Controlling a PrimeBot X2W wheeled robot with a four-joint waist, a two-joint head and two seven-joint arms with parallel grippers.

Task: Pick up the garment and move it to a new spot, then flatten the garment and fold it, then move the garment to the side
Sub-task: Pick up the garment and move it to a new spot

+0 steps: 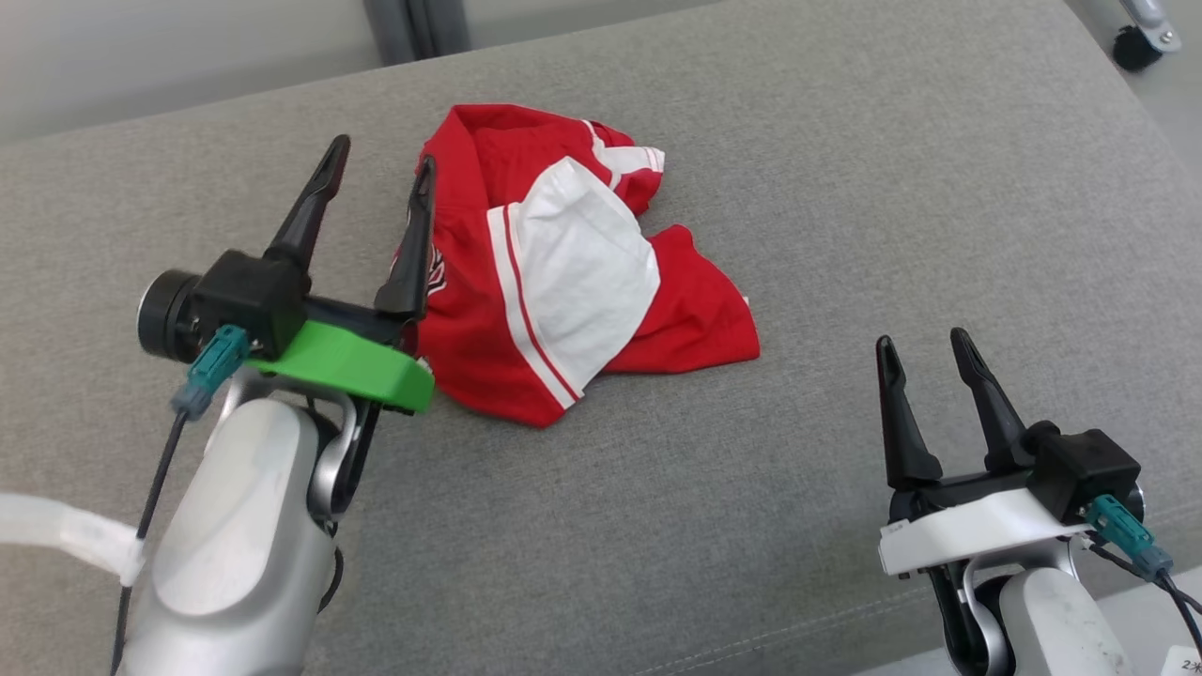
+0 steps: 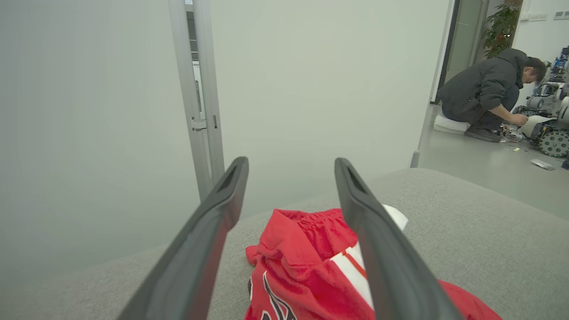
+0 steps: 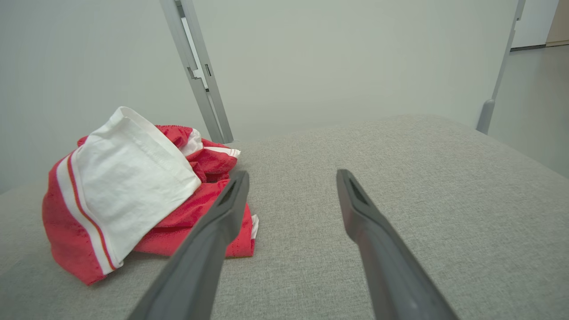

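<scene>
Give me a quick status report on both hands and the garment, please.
Left hand open at the garment's left edge, holding nothing. Right hand open, apart from it. Garment crumpled on bare gray cushion.

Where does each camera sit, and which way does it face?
Head view: on the head, looking down at the red garment on the grey cushion; left gripper and right gripper, open.
Left wrist view: on the left wrist, looking along its fingers over the garment toward a crouching person.
Right wrist view: on the right wrist, facing along its fingers, garment at that view's left.
All share the garment.
</scene>
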